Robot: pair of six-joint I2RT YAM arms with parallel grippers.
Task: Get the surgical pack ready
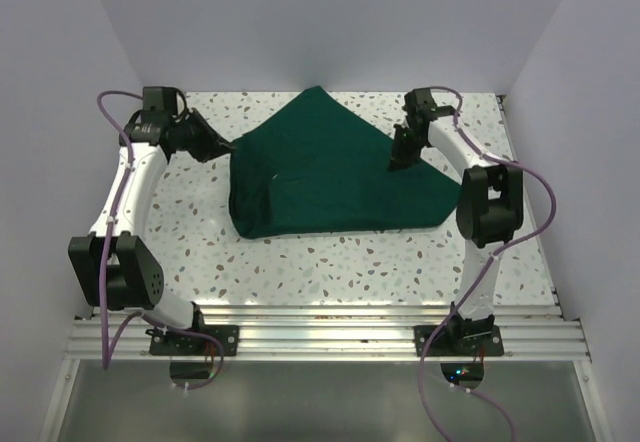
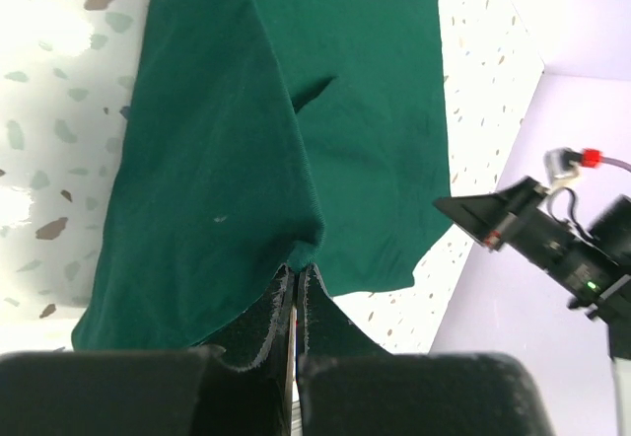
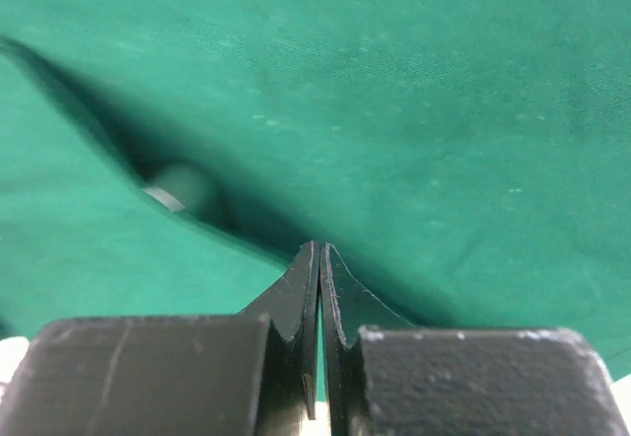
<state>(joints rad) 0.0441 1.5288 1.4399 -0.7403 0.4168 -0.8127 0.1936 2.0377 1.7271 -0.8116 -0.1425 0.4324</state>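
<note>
The surgical pack is a dark green cloth drape [image 1: 320, 172] lying as a broad, loosely folded sheet mid-table, with a pointed corner toward the back wall. My left gripper [image 1: 226, 150] is at its left edge. In the left wrist view the left gripper [image 2: 297, 270] is shut, with a bunched bit of the drape [image 2: 246, 140] pinched at its tips. My right gripper [image 1: 397, 158] stands on the drape's right part. In the right wrist view the right gripper [image 3: 320, 249] is shut against the drape [image 3: 414, 101], with green cloth showing between its tips.
White speckled table [image 1: 350, 257] with walls at the back and both sides. In the right wrist view a raised fold shows a small grey thing [image 3: 168, 191] beneath the cloth; I cannot tell what it is. The right arm's elbow [image 1: 490, 202] stands beside the drape's right edge.
</note>
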